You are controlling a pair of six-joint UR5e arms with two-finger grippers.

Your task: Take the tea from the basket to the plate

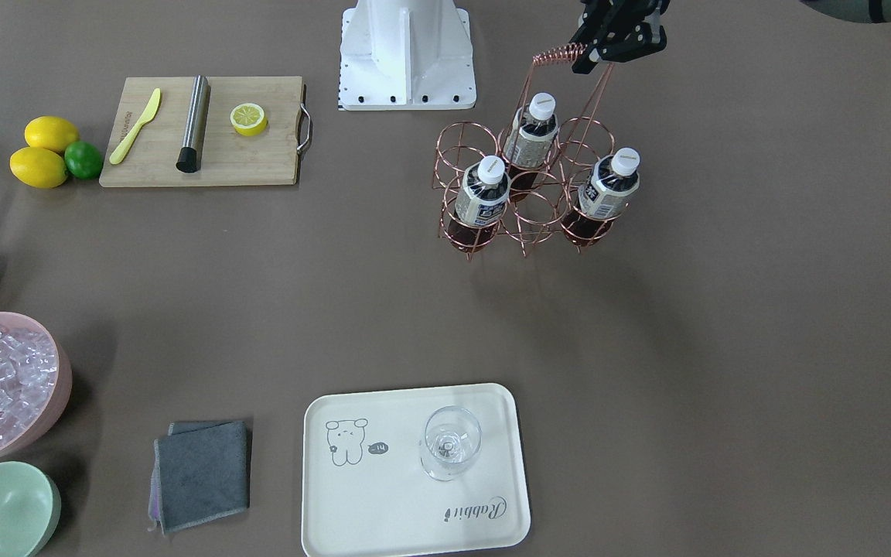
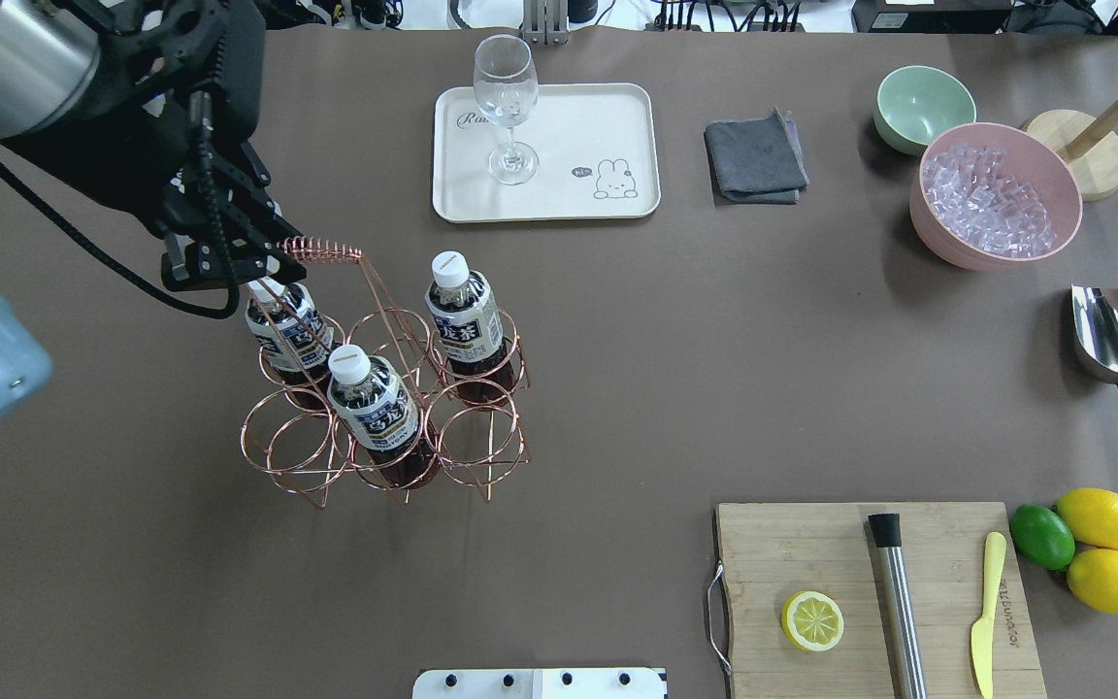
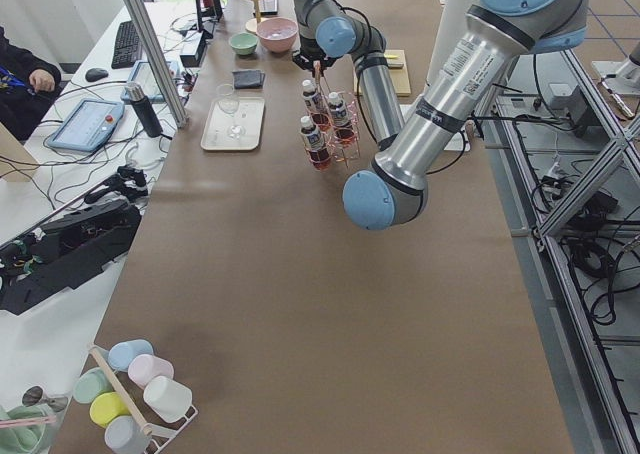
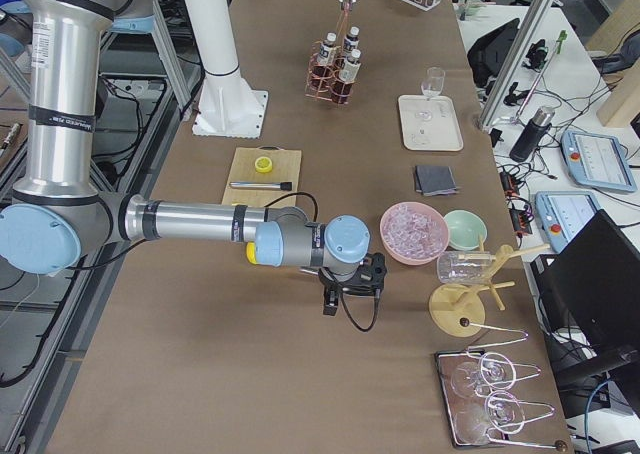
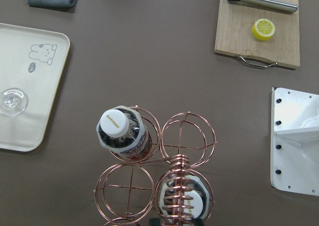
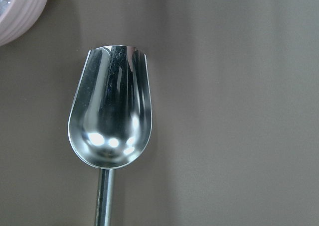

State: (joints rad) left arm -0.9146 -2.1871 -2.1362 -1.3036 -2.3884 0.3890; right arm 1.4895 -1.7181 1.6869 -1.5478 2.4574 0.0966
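Note:
The copper wire basket (image 2: pixel 481 427) hangs above the table's left half and holds three tea bottles (image 2: pixel 467 316), (image 2: pixel 375 408), (image 2: pixel 287 330). My left gripper (image 2: pixel 263 254) is at the top of the basket's coiled handle (image 2: pixel 326 252), shut on its end. The front view shows the same grip (image 1: pixel 588 56) above the basket (image 1: pixel 527 224). In the left wrist view the coil (image 5: pixel 177 196) runs under the camera over one bottle, with another bottle (image 5: pixel 119 131) beside it. The cream plate (image 2: pixel 559 199) lies beyond the basket and bears a stemmed glass (image 2: pixel 506 87). My right gripper (image 4: pixel 345 294) shows only in the right side view; it is open.
A metal scoop (image 6: pixel 112 131) lies under the right wrist camera, near the pink bowl of ice (image 2: pixel 996 194). A grey cloth (image 2: pixel 753 146) and a mint bowl (image 2: pixel 923 102) lie right of the plate. A cutting board (image 2: pixel 811 553) with a lemon half sits at the near right.

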